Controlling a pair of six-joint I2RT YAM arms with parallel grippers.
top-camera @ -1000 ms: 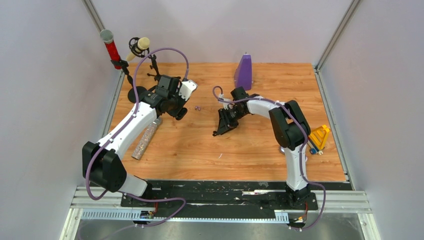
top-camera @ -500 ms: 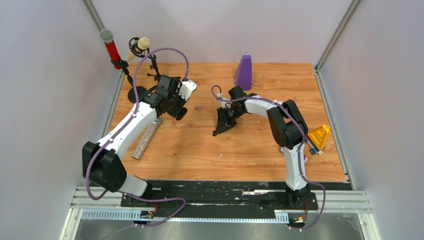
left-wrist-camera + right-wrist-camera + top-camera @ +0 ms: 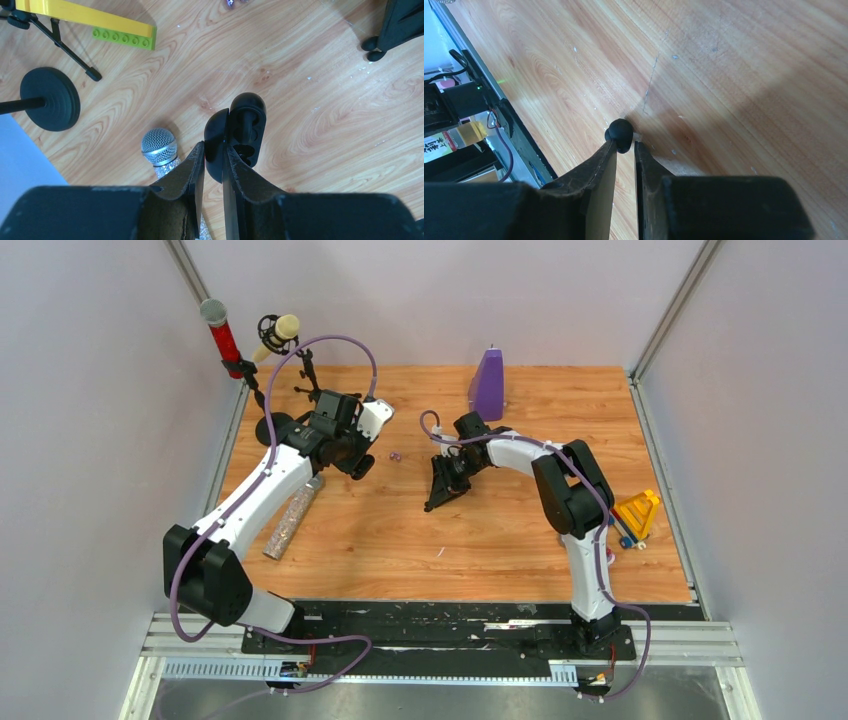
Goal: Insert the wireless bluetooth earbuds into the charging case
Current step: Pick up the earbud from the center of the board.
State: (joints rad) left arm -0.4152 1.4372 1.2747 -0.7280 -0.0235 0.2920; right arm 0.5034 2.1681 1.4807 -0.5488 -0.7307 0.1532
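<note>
My left gripper (image 3: pixel 214 147) is shut on one half of an open black charging case (image 3: pixel 239 131), which it holds upright above the wood. The case's moulded hollows face right. In the top view this gripper (image 3: pixel 358 464) hangs at the back left. My right gripper (image 3: pixel 625 144) is still part open around a small black earbud (image 3: pixel 620 134), at the very fingertips just over the table. In the top view the right gripper (image 3: pixel 437 500) points down near the table's middle. A pale purple pair of earbuds (image 3: pixel 395 455) lies on the wood between the two grippers.
A glittery silver microphone (image 3: pixel 292 517) lies right of the left arm, its head (image 3: pixel 159 146) just beside the case. A black stand base (image 3: pixel 50 92) and a yellow bar with a green brick (image 3: pixel 122 37) sit nearby. A purple block (image 3: pixel 487 383) stands at the back, and a yellow piece (image 3: pixel 637 512) on the right.
The right gripper's jaws have narrowed around the black earbud, and the arm has drifted slightly left. The left arm and the case have not moved.
</note>
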